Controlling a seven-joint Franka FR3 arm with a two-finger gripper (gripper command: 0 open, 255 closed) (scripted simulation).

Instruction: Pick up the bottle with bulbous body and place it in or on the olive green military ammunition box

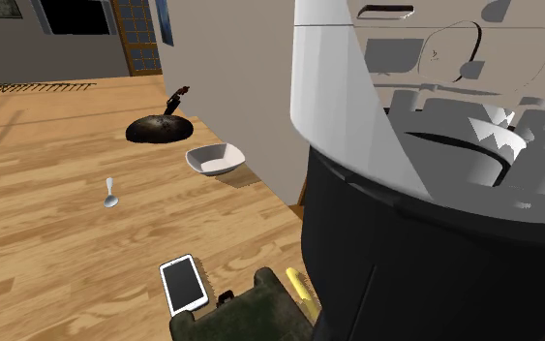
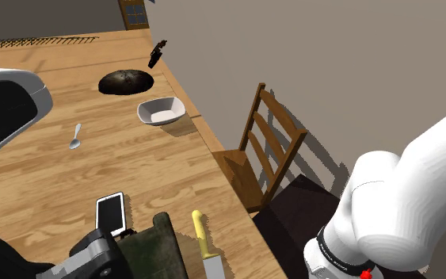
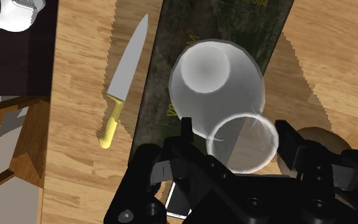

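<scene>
Well away from the box [image 1: 251,312], toward the shoulder view's upper left, a spoon [image 1: 110,197] lies on the wooden table [image 1: 47,252]. A dark pan [image 1: 161,127] sits beyond the spoon, even farther from the box. A phone [image 1: 182,282] lies flat, screen up, just beside the box on the shoulder view's left. A white bowl [image 1: 215,158] stands well apart from the box, up the table near its edge.

The box is dark olive green. In the wrist view the pale, see-through bottle [image 3: 215,76] is directly over the box top. Its round body is toward the box and its open mouth toward the camera. The gripper [image 3: 238,127] clasps the bottle, with a black finger on each side of the neck. I cannot tell whether the bottle touches the box.

A knife [image 1: 299,289] with a yellow handle lies just beside the box on the shoulder view's right. A wooden chair [image 2: 264,139] stands past the table edge, on the knife's side of the box.
</scene>
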